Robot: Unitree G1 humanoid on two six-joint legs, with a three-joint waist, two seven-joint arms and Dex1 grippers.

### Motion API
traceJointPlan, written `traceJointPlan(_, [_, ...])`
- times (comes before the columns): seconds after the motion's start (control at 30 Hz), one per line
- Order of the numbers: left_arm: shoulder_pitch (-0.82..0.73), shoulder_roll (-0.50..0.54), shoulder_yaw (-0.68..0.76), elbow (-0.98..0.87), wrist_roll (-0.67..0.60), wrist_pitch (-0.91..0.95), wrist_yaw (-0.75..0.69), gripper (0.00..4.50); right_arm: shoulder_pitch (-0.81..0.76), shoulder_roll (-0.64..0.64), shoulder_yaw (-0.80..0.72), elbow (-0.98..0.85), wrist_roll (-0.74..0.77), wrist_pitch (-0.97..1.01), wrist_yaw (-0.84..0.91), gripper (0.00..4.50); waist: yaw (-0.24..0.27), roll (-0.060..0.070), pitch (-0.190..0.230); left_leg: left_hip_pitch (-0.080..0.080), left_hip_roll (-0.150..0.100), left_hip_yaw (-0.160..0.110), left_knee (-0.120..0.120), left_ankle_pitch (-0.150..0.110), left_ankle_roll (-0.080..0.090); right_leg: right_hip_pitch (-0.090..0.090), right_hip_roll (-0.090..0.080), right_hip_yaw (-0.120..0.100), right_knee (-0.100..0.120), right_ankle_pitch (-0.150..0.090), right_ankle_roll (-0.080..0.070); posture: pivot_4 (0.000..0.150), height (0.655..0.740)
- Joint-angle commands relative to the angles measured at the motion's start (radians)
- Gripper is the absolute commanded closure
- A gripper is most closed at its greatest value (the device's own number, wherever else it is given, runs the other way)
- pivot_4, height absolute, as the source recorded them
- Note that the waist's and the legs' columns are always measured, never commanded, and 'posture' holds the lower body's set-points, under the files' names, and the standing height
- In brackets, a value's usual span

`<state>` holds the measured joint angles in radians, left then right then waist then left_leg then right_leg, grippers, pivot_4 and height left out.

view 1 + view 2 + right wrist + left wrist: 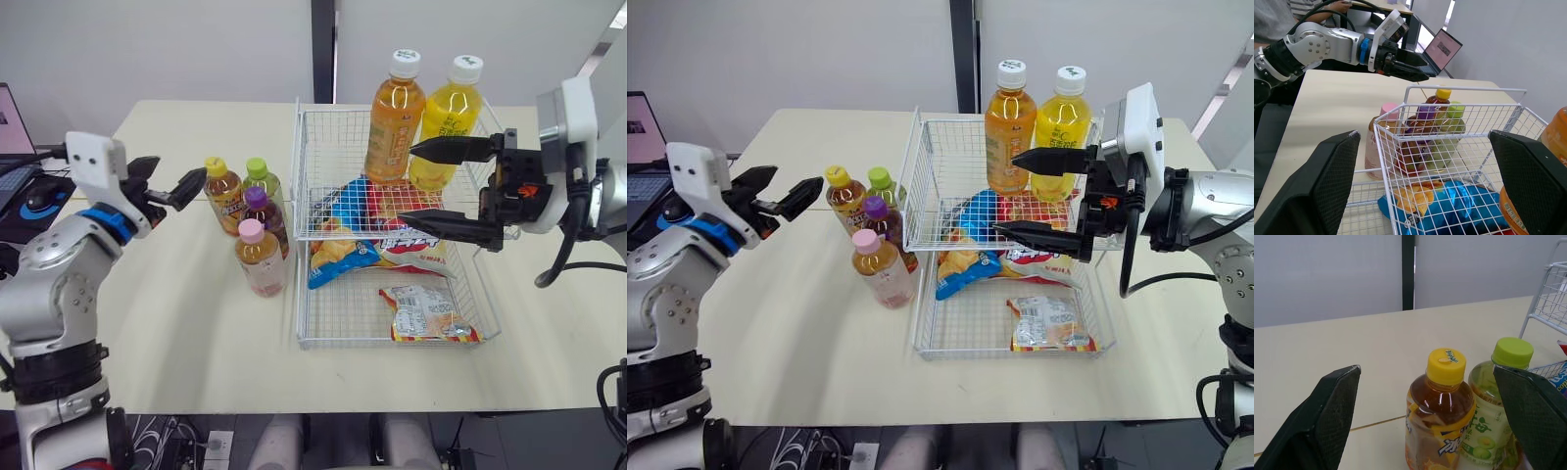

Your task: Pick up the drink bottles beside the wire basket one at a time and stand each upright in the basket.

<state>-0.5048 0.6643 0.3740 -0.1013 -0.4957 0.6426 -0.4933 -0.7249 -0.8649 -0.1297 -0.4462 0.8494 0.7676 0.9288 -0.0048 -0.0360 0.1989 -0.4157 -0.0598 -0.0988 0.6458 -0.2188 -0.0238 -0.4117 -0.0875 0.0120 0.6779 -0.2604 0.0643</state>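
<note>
Four drink bottles stand in a tight cluster on the table (186,323), just beside the wire basket (315,162): a yellow-capped tea bottle (224,199), a green-capped bottle (259,176), a purple-capped bottle (265,213) and a pink-capped bottle (261,259). The left gripper (174,178) hangs released and empty, near the yellow-capped one. An orange bottle (395,117) and a yellow bottle (453,106) stand upright at the basket's far end. Before them the right gripper (411,183) is spread wide, grasping nothing, above a blue chip bag (335,240).

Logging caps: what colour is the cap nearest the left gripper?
Yellow cap, best in the left wrist view.
</note>
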Motion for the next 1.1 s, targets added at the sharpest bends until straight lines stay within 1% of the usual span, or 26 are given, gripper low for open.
traceJointPlan(0.03, [-0.055, 0.000, -0.049, 0.040, 0.044, -0.058, -0.002, 0.01, 0.000, -0.001, -0.030, -0.036, 0.016, -0.009, -0.013, 0.00, -0.001, 0.000, 0.000, 0.000, 0.000, 0.000, 0.000, 0.000, 0.000, 0.000, 0.000, 0.000, 0.000, 0.000, 0.000, 0.150, 0.7400])
traceJointPlan(0.13, [-0.097, -0.011, -0.096, 0.094, 0.087, -0.094, 0.010, 0.01, 0.008, 0.002, -0.031, -0.040, 0.019, -0.010, -0.016, 0.00, -0.002, 0.000, 0.000, 0.000, 0.000, 0.000, 0.000, 0.000, 0.000, 0.000, 0.000, 0.000, 0.000, 0.000, 0.000, 0.150, 0.7400])
traceJointPlan(0.33, [-0.167, -0.039, -0.142, 0.196, 0.149, -0.150, 0.031, 0.01, 0.002, 0.000, -0.034, -0.031, 0.023, -0.010, -0.014, 0.00, -0.001, 0.000, 0.000, 0.000, 0.000, 0.000, 0.000, 0.000, 0.000, 0.000, 0.000, 0.000, 0.000, 0.000, 0.000, 0.150, 0.7400])
traceJointPlan(0.53, [-0.230, -0.072, -0.155, 0.299, 0.159, -0.179, 0.013, 0.01, 0.001, -0.002, -0.039, -0.032, 0.029, -0.006, -0.015, 0.00, -0.001, 0.000, 0.000, 0.000, 0.000, -0.001, 0.000, 0.000, 0.000, 0.000, 0.000, -0.001, 0.000, 0.000, 0.000, 0.150, 0.7400])
traceJointPlan(0.73, [-0.248, -0.077, -0.175, 0.342, 0.183, -0.211, -0.009, 0.01, 0.009, -0.008, -0.045, -0.041, 0.039, -0.002, -0.020, 0.00, -0.003, 0.000, 0.000, 0.000, 0.000, -0.001, 0.000, 0.000, 0.000, 0.000, 0.000, -0.001, 0.000, 0.000, 0.000, 0.150, 0.7400])
traceJointPlan(0.83, [-0.247, -0.077, -0.177, 0.359, 0.196, -0.221, -0.008, 0.57, 0.009, -0.009, -0.045, -0.039, 0.041, -0.002, -0.023, 0.00, -0.003, 0.000, 0.000, 0.000, 0.000, -0.001, 0.000, 0.000, 0.000, 0.000, 0.000, -0.001, 0.000, 0.000, 0.000, 0.150, 0.7400])
traceJointPlan(0.87, [-0.245, -0.079, -0.177, 0.359, 0.197, -0.224, -0.011, 0.83, 0.010, -0.010, -0.046, -0.039, 0.043, -0.001, -0.023, 0.00, -0.003, 0.000, 0.000, 0.000, 0.000, -0.001, 0.000, 0.000, 0.000, 0.000, 0.000, -0.001, 0.000, 0.000, 0.000, 0.150, 0.7400])
traceJointPlan(1.1, [-0.234, -0.087, -0.172, 0.342, 0.192, -0.224, -0.036, 3.07, 0.009, -0.009, -0.045, -0.036, 0.045, -0.005, -0.025, 0.00, -0.003, 0.000, 0.000, 0.000, 0.000, -0.001, 0.000, 0.000, 0.000, 0.000, 0.000, -0.001, 0.000, 0.000, 0.000, 0.150, 0.7400])
